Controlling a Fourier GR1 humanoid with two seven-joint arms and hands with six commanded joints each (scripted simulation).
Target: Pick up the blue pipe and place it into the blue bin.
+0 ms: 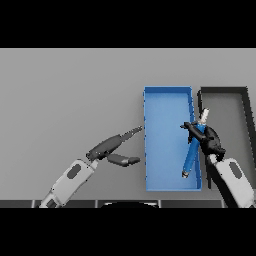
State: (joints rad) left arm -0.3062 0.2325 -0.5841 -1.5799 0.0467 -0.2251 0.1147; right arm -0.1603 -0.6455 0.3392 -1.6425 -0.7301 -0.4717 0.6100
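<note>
Blue, slender and white-tipped, the pipe (192,150) hangs tilted over the right edge of the rectangular blue bin (165,140), clasped by the right hand (207,139). The left hand (114,148) rests unclenched over the grey worktop (70,100), beside the blue bin.

A grey table (70,95) fills the frame from edge to edge, its surface plain and even. Two containers sit directly on it in the right half — a blue bin (167,100), rectangular with its long sides running up the frame, and just beside it on the right a dark bin (225,90) of similar shape, reaching the right edge. The two stand side by side, a narrow strip of table showing between them — both set upright, open tops facing up
</note>
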